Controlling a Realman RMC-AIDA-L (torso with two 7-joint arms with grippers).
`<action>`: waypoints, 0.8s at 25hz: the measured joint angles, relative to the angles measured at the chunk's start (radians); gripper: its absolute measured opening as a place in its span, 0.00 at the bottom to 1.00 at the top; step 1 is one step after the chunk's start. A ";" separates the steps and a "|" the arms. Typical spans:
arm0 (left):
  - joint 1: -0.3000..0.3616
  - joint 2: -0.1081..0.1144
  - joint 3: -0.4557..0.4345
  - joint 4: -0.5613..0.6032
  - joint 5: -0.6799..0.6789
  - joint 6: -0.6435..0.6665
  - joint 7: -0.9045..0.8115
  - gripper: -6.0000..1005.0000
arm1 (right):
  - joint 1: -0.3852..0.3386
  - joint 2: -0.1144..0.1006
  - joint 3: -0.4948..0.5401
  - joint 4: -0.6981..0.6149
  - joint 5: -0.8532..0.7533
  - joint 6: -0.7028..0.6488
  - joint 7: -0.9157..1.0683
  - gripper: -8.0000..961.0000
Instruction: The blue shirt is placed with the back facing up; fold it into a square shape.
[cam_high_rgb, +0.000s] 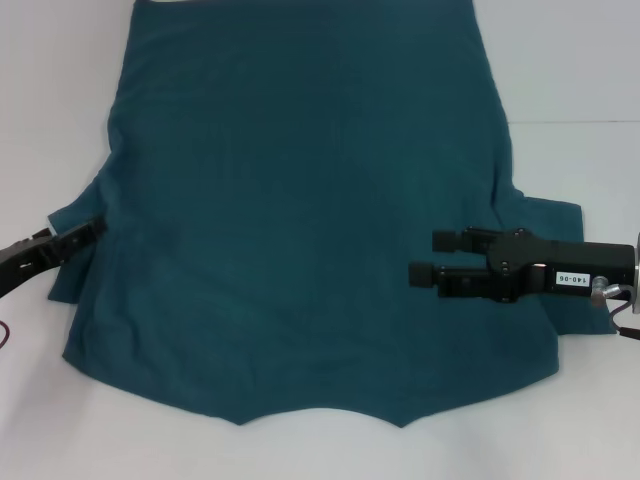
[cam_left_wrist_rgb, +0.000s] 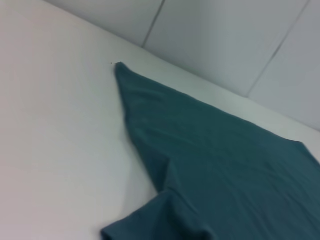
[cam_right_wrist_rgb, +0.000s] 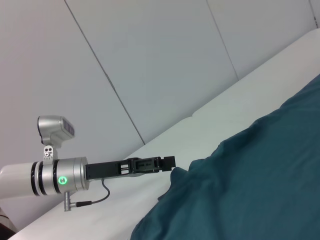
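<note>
The blue shirt (cam_high_rgb: 300, 230) covers most of the white worktop (cam_high_rgb: 60, 120). Bare worktop shows on both sides and along the near edge. The right end effector (cam_high_rgb: 425, 257) hangs over the shirt's right part; the left end effector (cam_high_rgb: 90, 232) sits at its left sleeve.

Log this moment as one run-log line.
shirt: flat on table, plain side up, unfolded | left gripper: at shirt's left sleeve edge | right gripper: open, over shirt's right side | fold: not started
</note>
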 joint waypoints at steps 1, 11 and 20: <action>-0.001 0.000 0.000 -0.003 0.000 -0.010 0.000 0.93 | 0.000 0.000 0.000 0.000 0.000 0.000 0.001 0.97; -0.008 -0.001 0.014 -0.029 0.006 -0.040 0.006 0.93 | 0.000 0.000 0.001 0.004 0.000 0.001 0.002 0.97; -0.005 -0.003 0.013 -0.030 0.007 -0.049 0.006 0.93 | 0.000 0.000 0.001 0.005 0.000 0.002 0.002 0.97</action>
